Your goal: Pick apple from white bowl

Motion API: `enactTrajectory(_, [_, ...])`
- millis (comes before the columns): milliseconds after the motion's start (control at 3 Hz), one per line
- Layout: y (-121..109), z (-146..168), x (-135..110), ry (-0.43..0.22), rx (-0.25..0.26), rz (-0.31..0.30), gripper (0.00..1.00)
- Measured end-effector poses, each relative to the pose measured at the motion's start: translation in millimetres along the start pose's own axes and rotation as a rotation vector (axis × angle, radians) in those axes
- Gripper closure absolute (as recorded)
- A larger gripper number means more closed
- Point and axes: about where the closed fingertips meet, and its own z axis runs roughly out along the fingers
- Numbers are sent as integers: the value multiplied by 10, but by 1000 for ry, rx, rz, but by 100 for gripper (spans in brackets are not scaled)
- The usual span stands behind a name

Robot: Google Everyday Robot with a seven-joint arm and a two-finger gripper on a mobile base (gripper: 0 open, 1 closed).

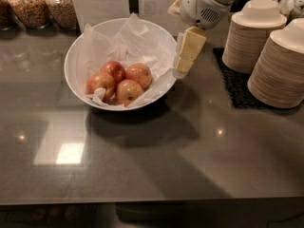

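The white bowl point(78, 61) stands on the dark counter at centre left, lined with crumpled white paper. Several red and yellowish apples lie in it; the one at right point(139, 74) touches its neighbours point(114, 71). My gripper point(185, 56) hangs at the bowl's right rim, pointing down, its pale yellow fingers point(189, 47) beside the paper liner. It is apart from the apples, to their right and a little above them. Nothing shows in it.
Two tall stacks of tan disposable bowls point(254, 34) point(282, 70) stand on a black mat at the right. Glass jars of grain point(57, 6) stand at the back left. The counter's front edge runs along the bottom.
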Motion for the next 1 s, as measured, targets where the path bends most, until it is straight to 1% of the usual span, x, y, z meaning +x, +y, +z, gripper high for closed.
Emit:
enactTrajectory(333, [-30, 65, -526, -99, -33, -79, 0])
enactTrajectory(667, [-119, -88, -1165, -201, -74, -118, 0])
enactTrajectory(1000, [-209, -279, -1336, -234, -34, -140, 0])
